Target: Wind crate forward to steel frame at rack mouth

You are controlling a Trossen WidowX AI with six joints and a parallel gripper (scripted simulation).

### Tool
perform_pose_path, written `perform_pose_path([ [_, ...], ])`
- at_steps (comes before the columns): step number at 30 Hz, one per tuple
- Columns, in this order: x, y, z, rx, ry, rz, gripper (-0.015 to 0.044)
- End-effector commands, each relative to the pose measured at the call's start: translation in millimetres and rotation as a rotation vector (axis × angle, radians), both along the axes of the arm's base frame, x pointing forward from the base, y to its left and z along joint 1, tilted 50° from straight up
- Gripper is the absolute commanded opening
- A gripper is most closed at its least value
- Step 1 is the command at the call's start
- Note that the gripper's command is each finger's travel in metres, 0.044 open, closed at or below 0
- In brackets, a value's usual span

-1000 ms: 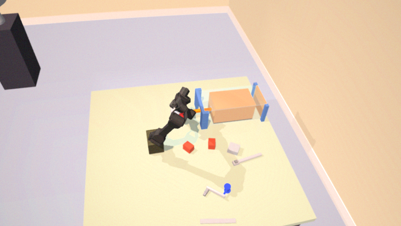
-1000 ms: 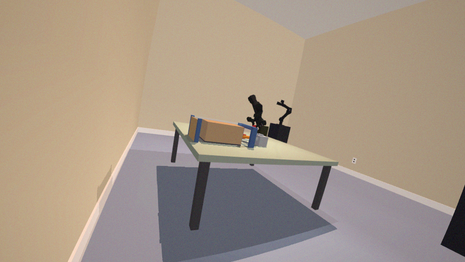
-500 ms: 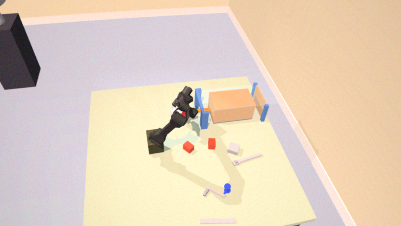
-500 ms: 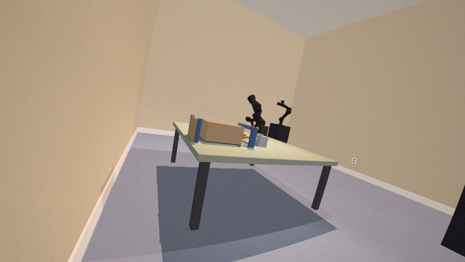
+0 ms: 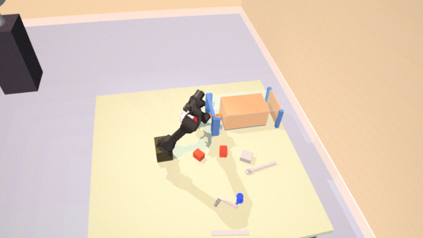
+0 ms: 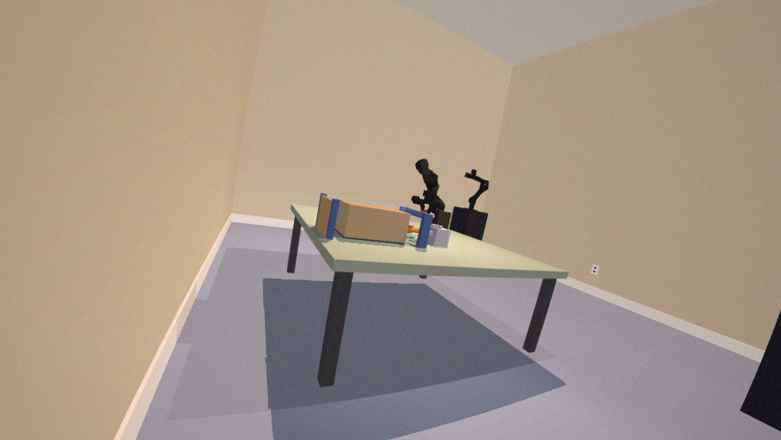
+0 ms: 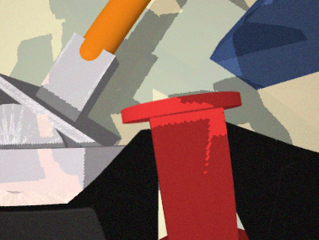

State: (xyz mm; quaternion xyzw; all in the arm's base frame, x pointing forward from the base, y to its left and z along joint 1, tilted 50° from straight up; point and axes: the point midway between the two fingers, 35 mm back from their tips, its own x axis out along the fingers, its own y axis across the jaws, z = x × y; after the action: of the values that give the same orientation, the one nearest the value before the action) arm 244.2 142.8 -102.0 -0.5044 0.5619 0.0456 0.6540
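Observation:
The orange-brown crate (image 5: 244, 104) (image 6: 374, 222) sits flat inside the clear-panelled cubby. A gap shows between its front and the blue frame (image 5: 216, 127) (image 6: 423, 231) (image 7: 274, 46) at the mouth. An orange strap (image 5: 218, 115) (image 6: 414, 229) (image 7: 120, 21) runs between crate and winch. The pale winch (image 5: 182, 117) (image 6: 440, 236) (image 7: 14, 124) is partly covered by the arm in the top view. My gripper (image 7: 180, 134) (image 5: 195, 118) is shut on the winch handle's upright red grip (image 7: 187, 160) (image 6: 424, 211). A pale crank arm (image 7: 34, 166) crosses the winch in the wrist view; its key end is hidden.
Two red blocks (image 5: 198, 155) (image 5: 223, 151), a pale block (image 5: 246, 156) and a wrench-like tool (image 5: 263, 166) lie on the bench (image 5: 124, 192). Further off are a blue-knobbed crank (image 5: 227, 202) and a pale flat bar (image 5: 230, 232). The blue frame stands close beside my gripper.

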Motion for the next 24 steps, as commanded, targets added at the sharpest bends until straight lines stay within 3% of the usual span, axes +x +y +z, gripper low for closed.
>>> perform_pose_path([
  [1, 9.2, 3.3, -6.0, 0.012, -0.011, -0.010, 0.0000],
  [24, 24.6, 15.8, -18.9, 0.013, -0.012, -0.010, 0.0000],
])
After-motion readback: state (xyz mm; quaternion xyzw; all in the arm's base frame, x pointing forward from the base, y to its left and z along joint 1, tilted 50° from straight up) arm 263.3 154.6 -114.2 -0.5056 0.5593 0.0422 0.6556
